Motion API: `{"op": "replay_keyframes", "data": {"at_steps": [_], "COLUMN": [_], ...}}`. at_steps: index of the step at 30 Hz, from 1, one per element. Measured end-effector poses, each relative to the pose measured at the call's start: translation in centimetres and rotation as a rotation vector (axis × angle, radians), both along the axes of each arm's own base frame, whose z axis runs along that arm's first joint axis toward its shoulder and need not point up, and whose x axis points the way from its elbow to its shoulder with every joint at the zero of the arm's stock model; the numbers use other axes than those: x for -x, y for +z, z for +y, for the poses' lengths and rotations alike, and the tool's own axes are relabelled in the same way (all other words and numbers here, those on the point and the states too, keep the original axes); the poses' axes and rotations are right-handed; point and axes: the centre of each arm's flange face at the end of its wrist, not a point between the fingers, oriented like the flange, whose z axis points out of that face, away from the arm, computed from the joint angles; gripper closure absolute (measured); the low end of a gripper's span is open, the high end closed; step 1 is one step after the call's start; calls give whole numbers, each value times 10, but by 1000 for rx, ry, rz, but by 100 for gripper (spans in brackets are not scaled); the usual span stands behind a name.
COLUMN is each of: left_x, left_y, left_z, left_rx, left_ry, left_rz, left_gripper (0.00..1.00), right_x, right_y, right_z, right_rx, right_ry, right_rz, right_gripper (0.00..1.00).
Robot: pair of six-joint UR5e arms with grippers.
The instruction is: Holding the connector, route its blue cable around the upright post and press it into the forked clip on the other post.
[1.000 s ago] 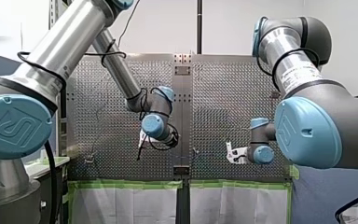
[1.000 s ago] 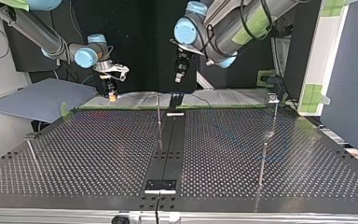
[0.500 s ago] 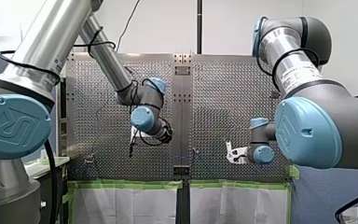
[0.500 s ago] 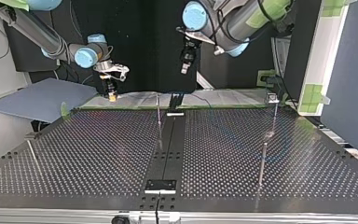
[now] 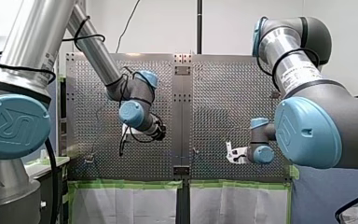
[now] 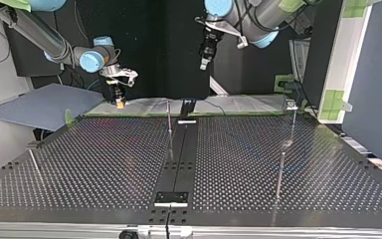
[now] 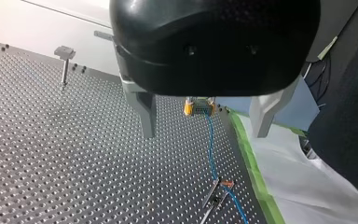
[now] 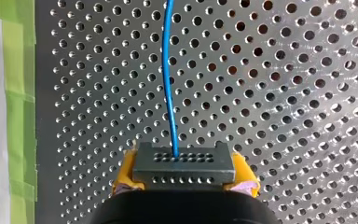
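Front view. The left gripper (image 5: 120, 149) hangs over the table (image 5: 214, 93), and I cannot read its fingers from here. Over the last second its arm has swung toward this view's left and risen slightly. The right gripper (image 5: 231, 153) sits where it did before. The connector is too small to make out here.

Top view. The right gripper (image 6: 120, 102) hangs at the far table edge (image 6: 94, 107), its yellow pads pressed onto the connector (image 6: 121, 104). It is unchanged since the earlier frame. The left gripper (image 6: 205, 63) now hangs higher and further from the connector than before, well apart from it. A thin post (image 6: 169, 122) stands between the connector and a clip-headed post (image 6: 292, 105). I cannot trace the cable here.

Left wrist view. The left gripper (image 7: 203, 135) has its metal fingers (image 7: 147, 112) spread wide, with nothing between them. The connector (image 7: 199, 107) shows far ahead through the gap, held at its sides by yellow pads. The blue cable (image 7: 210, 149) runs from the connector to the thin post (image 7: 213, 201) and passes just beside it.

Right wrist view. The right gripper (image 8: 184, 179) pinches the connector (image 8: 184, 163) between its yellow pads (image 8: 123, 175). The blue cable (image 8: 168, 84) leaves the middle of the connector's face and runs straight ahead over the perforated table (image 8: 284, 93). Green tape (image 8: 16, 93) lines the table edge beside the connector.
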Motion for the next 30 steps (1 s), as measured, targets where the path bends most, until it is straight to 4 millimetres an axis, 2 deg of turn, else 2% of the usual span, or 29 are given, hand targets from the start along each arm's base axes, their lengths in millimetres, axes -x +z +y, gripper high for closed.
{"op": "replay_keyframes", "data": {"at_steps": [14, 23, 30], "left_x": [34, 48, 53], "left_y": [11, 21, 37], "left_z": [27, 41, 49], "left_rx": [16, 112, 213], "left_ry": [5, 27, 44], "left_rz": [-11, -56, -120], "left_gripper": [0, 0, 0], "right_x": [-1, -1, -1], "right_y": [0, 0, 0], "right_z": [1, 1, 1], "right_rx": [-1, -3, 0], "right_ry": [1, 2, 2], "right_rz": [0, 1, 0], "right_gripper": [100, 100, 100]}}
